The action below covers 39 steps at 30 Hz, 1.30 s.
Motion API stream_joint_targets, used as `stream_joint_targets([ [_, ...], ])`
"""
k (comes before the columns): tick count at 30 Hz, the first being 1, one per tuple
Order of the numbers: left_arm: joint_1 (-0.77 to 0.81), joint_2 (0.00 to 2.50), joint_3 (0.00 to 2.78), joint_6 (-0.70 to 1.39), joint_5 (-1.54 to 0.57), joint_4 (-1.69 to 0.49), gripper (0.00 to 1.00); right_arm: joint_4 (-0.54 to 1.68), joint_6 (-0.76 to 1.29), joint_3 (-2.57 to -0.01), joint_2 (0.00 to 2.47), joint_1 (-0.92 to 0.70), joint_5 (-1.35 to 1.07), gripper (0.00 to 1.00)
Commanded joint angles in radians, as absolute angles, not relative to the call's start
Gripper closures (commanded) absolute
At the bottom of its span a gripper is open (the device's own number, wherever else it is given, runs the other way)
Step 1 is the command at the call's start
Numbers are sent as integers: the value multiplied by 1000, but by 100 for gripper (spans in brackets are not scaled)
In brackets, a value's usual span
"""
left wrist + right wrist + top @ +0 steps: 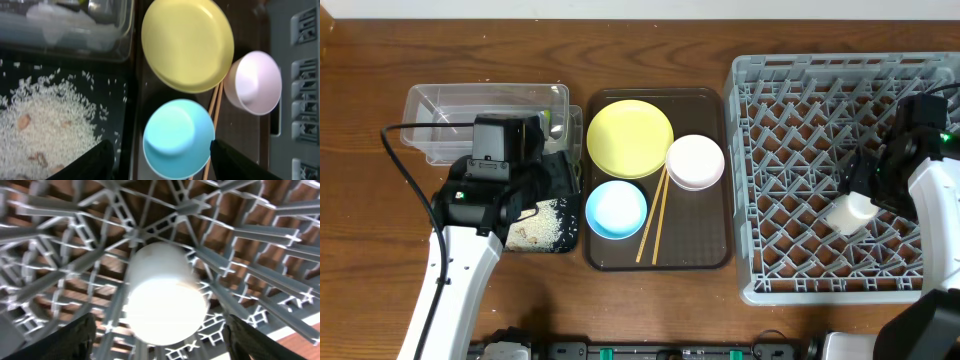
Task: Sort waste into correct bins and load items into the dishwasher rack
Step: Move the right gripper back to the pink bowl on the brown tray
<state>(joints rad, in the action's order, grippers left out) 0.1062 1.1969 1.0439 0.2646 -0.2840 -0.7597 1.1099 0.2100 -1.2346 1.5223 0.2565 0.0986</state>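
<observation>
brown serving tray (703,232): flat on table, mid-frame | wooden table (352,222): dark brown grain

Small pale cup (162,292) lying on grey rack lattice (250,235), end effector (162,337) spread wide around it

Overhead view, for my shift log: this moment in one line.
left tool: open; right tool: open over cup in rack; plate, white bowl, blue bowl, chopsticks: on brown tray

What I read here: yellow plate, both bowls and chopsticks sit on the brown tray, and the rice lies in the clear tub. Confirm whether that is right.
One thing is wrong: the rice lies in the black tray, not the clear tub, as the left wrist view shows. The yellow plate, white bowl, light-blue bowl and chopsticks do sit on the brown tray.
</observation>
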Motion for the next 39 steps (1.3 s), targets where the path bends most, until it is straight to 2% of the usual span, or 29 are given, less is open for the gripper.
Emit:
stream_joint_targets([
  [1,101,1195,1051,255,-266,-794,35,1087,152,-1296,1457,245,-38,24],
  [6,101,1198,1041,263,-173,-891,35,935,43,-1310,1412,138,-373,28],
  [8,101,1202,1036,264,-150,-918,35,889,43,-1309,1417,76,-408,28],
  [16,101,1210,1036,267,-141,-952,36,760,10,-1309,1518,-235,-318,30],
  [22,101,1210,1036,267,-141,-953,36,622,-126,-1309,1642,-395,-88,31],
  [26,101,1210,1036,267,-141,-952,36,560,-242,-1309,1732,-427,-62,30],
  [39,101,1210,1036,267,-141,-952,35,506,-353,-1309,1934,-426,-53,32],
])
